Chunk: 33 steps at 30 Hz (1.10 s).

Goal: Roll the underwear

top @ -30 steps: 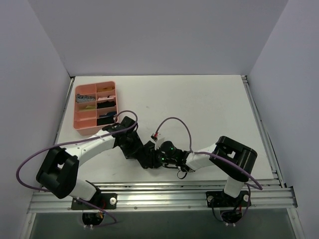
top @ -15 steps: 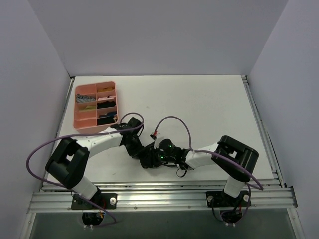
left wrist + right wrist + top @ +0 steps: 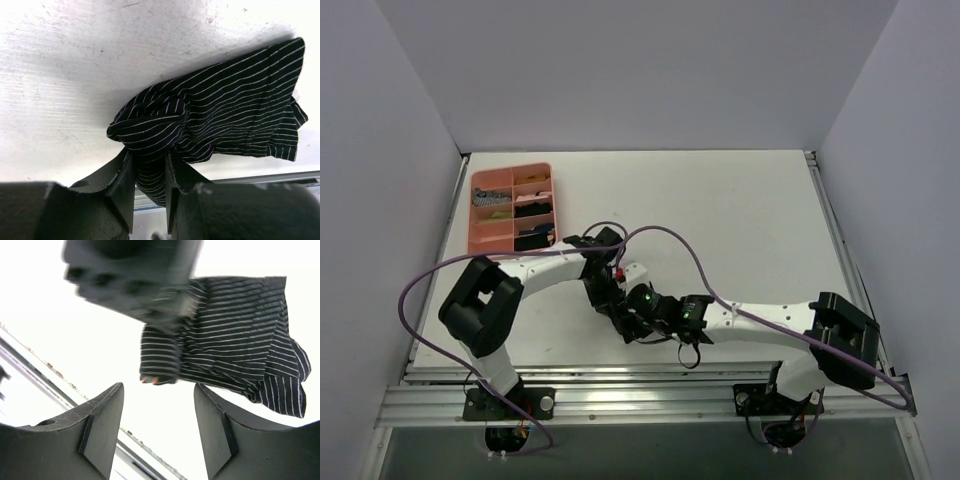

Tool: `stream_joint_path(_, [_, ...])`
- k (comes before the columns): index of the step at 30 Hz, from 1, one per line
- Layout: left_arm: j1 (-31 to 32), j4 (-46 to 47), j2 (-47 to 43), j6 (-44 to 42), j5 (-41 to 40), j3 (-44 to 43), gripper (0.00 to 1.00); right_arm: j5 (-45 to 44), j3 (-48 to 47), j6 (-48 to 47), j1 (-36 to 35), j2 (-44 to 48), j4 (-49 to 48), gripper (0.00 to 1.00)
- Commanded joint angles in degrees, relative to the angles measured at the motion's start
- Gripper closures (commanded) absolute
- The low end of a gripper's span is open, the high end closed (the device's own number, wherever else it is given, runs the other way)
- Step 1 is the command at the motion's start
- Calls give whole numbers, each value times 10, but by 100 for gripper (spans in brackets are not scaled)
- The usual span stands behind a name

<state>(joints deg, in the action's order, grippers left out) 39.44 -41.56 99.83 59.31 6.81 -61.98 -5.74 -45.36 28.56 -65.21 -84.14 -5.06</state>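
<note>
The underwear [image 3: 220, 110] is black fabric with thin white stripes, lying crumpled on the white table. My left gripper [image 3: 150, 172] is shut on a bunched fold at its near edge, and fabric fills the gap between the fingers [image 3: 122, 175]. In the right wrist view the underwear [image 3: 240, 340] lies just beyond my right gripper [image 3: 159, 390], which stands open with nothing between its fingers. A small reddish bit [image 3: 151, 381] shows at the fold's tip. From above, both grippers meet near the table's front, left [image 3: 613, 298] and right [image 3: 638, 322], and they hide most of the garment.
A pink divided tray [image 3: 473, 232] with small rolled items stands at the back left. The metal rail [image 3: 640, 378] of the table's front edge runs just in front of the grippers. Purple cables loop over both arms. Walls enclose the table on three sides.
My left gripper has shut on the underwear and shifted right. My right gripper has opened and let go of the fabric, and its arm now stretches out flatter toward the left.
</note>
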Motion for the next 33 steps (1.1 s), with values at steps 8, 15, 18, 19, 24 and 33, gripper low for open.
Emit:
stream_joint_path(8, [14,-93,77,-23,-10,-46,88,-201,-110,-88,-109,-56,120,46])
stream_joint_path(15, [14,-113,95,-28,-7,-70,89,-241,-162,-134,-120,-143,124,46])
stream_joint_path(18, [16,-118,99,-29,-5,-74,89,-249,-169,-137,-120,-170,119,46])
stream_joint_path(19, [15,-118,98,-29,-5,-74,89,-251,-170,-136,-120,-176,117,47])
stream_joint_path(24, [16,-118,92,-25,-1,-64,89,-256,-158,-114,-114,-193,102,77])
stream_joint_path(33, [-45,-65,5,-30,6,-54,59,-94,29,0,-60,-110,-60,100])
